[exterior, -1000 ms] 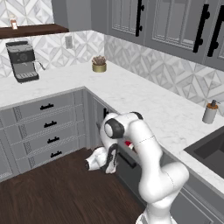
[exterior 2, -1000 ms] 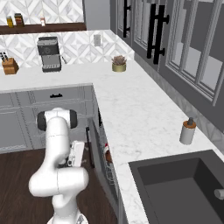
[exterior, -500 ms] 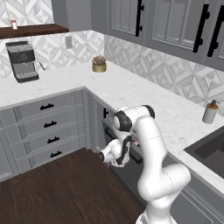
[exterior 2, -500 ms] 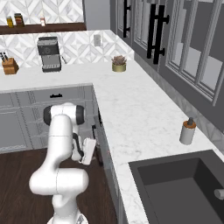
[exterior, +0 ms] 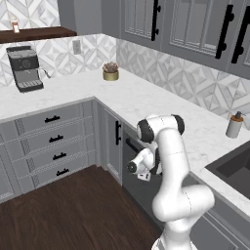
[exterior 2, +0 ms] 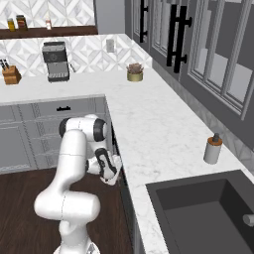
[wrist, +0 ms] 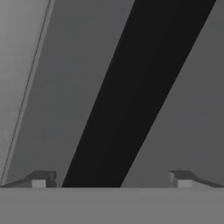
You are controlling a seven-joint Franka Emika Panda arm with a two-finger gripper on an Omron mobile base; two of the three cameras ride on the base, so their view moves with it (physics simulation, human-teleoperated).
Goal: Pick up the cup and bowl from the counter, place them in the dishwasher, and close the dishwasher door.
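Door (exterior: pixel 146 188) now shut; grey panel, black handle (wrist: pixel 131 96).

Glossy white shell with dark matt joints on the arm (exterior: pixel 171 161). The bench (exterior 2: pixel 149 124) reads as polished white marble with faint grey veins. Matt grey dishwasher door (wrist: pixel 57 87), smooth, and its handle (wrist: pixel 131 92) is a flat matt black bar, running from 6 toward 1 o'clock in the hand view. Dark wood-plank floor (exterior: pixel 63 215), slight sheen. Matt grey drawers (exterior: pixel 53 141).
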